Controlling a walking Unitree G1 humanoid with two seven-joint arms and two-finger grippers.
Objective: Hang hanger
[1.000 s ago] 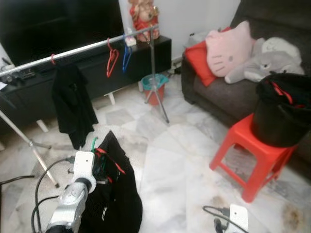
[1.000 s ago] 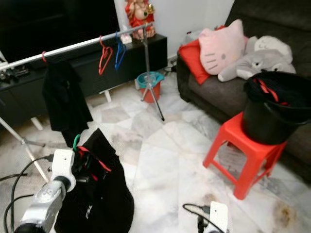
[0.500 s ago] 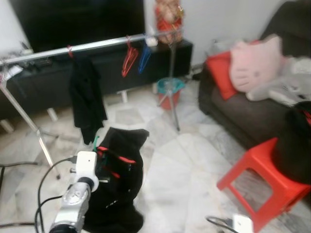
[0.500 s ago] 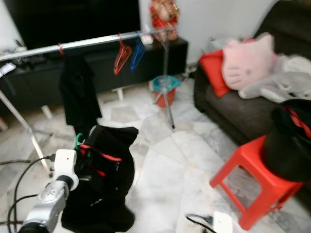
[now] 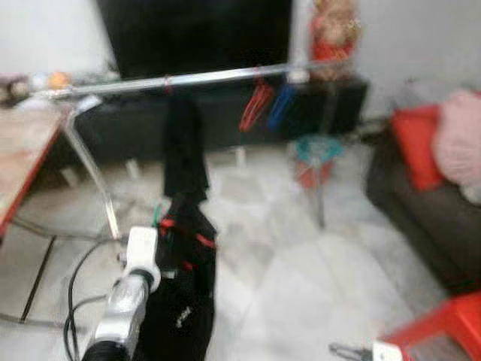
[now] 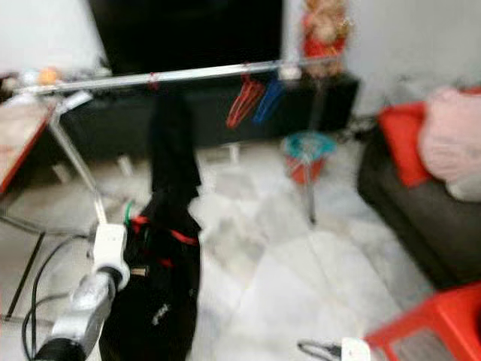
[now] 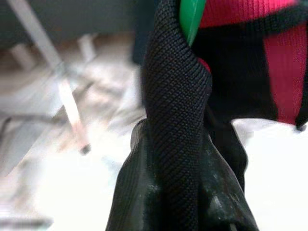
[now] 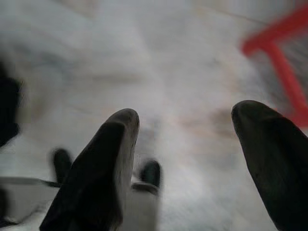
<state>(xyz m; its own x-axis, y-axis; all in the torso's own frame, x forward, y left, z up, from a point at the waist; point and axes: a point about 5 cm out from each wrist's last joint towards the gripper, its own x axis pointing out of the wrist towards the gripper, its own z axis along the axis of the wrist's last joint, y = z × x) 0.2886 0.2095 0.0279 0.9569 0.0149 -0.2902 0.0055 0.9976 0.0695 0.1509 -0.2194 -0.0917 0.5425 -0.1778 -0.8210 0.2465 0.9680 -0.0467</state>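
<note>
Left gripper raised in front of me, carrying the green hanger with the black and red garment draped on it; in the left wrist view the fingers show at the bottom, closed on the cloth between them, and the load hangs from that arm; right gripper low at my side, fingers spread wide, holding nothing, floor beneath it.

Change since a second ago: the whole head view has swung; the sofa has slid to the right edge and the rail now runs straight across ahead; that is my own turn, not the things moving; frames are blurred from it.

Rail carries a black garment, then a red hanger and a blue hanger; my load sits below the black garment.

My read: now squared to the rail; next comes closing in and lifting the hook over the bar.
</note>
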